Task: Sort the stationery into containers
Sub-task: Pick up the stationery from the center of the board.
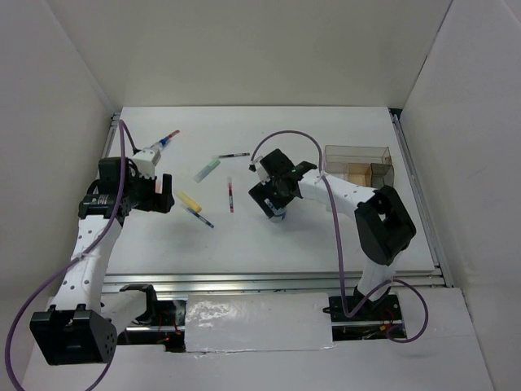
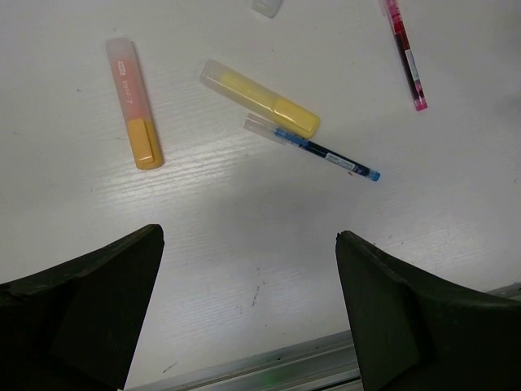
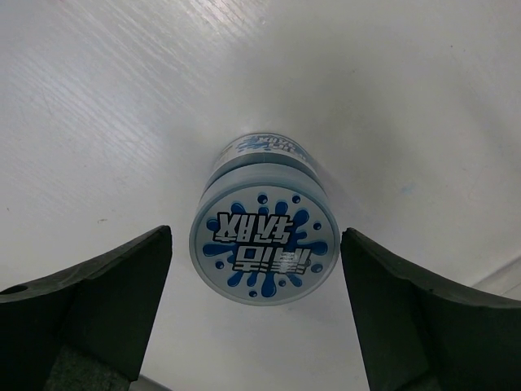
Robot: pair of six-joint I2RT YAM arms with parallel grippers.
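Two sets of fingers, both spread wide, and neither has anything in its grasp. My right gripper (image 1: 274,198) hangs over the round blue-white roll (image 3: 262,244), which stands on end on the white table (image 3: 98,90) squarely between the fingers (image 3: 89,309), its blue splash-printed face turned up at the wrist camera. A sliver of table shows between the roll and the finger on the left of that view. On the other side the edge sits so close to the finger that I cannot tell whether they touch. The jaws are unclenched around it, not clamped.

My left gripper (image 2: 248,244) is released too, with only bare tabletop between its fingertips. Ahead of it, near the middle of its reach, the yellow marker (image 2: 260,99) lies aslant with a dark pen (image 2: 313,148) just beside it, the pen's clear cap close against the marker's end. The orange marker (image 2: 134,104) lies farther ahead, toward the finger on the left of that view, well apart from the yellow one. A red pen (image 2: 404,53) lies ahead toward the other finger, at the view's far edge.

From above, a green marker (image 1: 207,169) and a black pen (image 1: 234,155) lie between the two grippers. The clear blue-tipped tube (image 1: 167,140) lies just beyond the left wrist. The clear box (image 1: 358,163) sits well apart from the right gripper, out past its arm's forearm on the outer side.
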